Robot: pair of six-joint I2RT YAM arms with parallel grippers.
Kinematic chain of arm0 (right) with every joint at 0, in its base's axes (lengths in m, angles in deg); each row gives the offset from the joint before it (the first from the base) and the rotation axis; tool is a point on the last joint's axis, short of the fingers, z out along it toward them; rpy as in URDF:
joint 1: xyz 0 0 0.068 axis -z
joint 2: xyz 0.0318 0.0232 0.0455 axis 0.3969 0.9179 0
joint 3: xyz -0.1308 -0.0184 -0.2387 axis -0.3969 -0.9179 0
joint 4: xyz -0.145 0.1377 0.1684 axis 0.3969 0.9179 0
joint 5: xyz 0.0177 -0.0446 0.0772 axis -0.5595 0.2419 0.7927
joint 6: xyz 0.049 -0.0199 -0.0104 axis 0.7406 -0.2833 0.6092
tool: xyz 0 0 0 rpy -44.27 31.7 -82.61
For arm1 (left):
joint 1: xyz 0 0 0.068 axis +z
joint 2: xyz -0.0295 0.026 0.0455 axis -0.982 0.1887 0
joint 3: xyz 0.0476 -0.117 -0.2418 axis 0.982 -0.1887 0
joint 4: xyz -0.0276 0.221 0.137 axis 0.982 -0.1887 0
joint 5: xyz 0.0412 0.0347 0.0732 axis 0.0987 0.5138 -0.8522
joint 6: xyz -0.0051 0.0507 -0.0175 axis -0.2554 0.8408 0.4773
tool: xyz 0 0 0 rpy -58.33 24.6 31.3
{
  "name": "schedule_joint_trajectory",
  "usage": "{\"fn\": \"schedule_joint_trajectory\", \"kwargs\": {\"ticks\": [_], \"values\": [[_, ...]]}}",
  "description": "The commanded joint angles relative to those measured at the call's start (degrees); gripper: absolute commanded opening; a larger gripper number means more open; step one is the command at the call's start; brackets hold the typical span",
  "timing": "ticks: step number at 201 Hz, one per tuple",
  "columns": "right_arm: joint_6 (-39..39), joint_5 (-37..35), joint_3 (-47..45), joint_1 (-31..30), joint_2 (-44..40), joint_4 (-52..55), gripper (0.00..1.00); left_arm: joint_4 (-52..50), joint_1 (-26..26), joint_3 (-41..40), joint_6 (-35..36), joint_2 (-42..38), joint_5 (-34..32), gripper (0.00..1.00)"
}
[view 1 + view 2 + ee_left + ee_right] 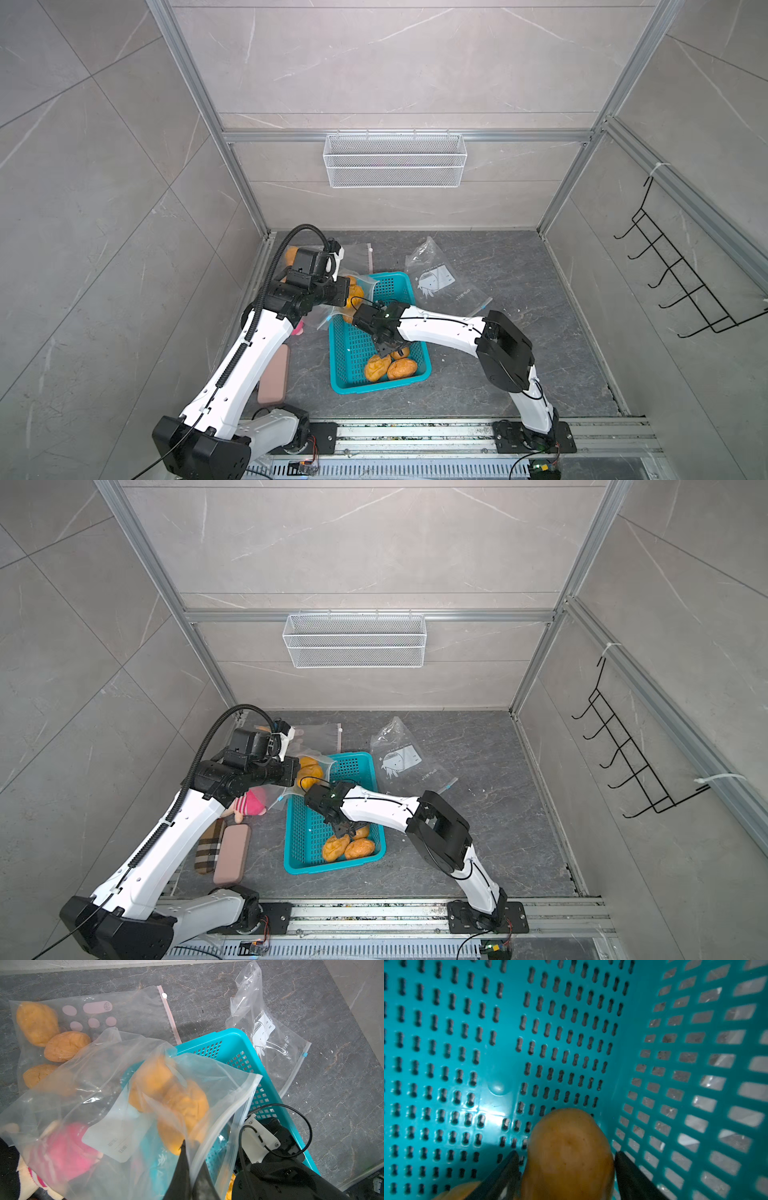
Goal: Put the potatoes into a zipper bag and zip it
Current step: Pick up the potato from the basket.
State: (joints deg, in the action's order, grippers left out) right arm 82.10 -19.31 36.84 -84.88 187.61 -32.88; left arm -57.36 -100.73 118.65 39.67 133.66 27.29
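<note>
potatoes point(376, 368): we note three at the lower end of the teal basket point(353, 353), and more inside the zipper bag point(104, 1084). left gripper point(186, 1148) is pinched tight on that bag's rim. right gripper point(566, 1154) stands wide, astride one potato in the basket; firm contact we cannot confirm.

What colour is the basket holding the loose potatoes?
Teal basket, best in the right wrist view.

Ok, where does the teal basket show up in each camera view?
In a top view: teal basket sits centre, lower half.
In a top view: basket likewise centre, lower half.
Left wrist: basket behind the held bag.
Right wrist: its floor and wall fill the frame.
Landmark: right gripper reaching inside.
</note>
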Motion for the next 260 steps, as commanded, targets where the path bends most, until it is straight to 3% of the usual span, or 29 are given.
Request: {"fn": "schedule_joint_trajectory", "kwargs": {"ticks": [1,28,57,91,209,260], "values": [[0.5,-0.2,1.7,-0.4,1.8,1.8,0.74,0.3,-0.3,0.5,0.3,-1.3,-0.2,0.0],[0.5,0.2,1.5,-0.4,2.1,0.8,0.73,0.3,-0.3,0.5,0.2,-1.5,-0.3,0.0],[0.9,0.5,0.5,-0.4,0.8,-1.7,0.65,0.3,-0.4,0.5,0.3,-1.5,-0.6,0.0],[0.5,2.3,-4.3,-0.4,-4.7,-9.4,0.59,0.3,-0.4,0.4,0.3,-1.5,-1.0,0.0],[-5.9,-1.0,-19.4,0.0,-31.5,-32.0,0.55,0.2,-0.5,0.4,0.5,-1.3,-1.1,0.0],[-6.4,4.2,-18.9,0.0,-32.6,-46.0,0.55,0.2,-0.5,0.4,0.4,-1.0,-1.0,0.0]]}}
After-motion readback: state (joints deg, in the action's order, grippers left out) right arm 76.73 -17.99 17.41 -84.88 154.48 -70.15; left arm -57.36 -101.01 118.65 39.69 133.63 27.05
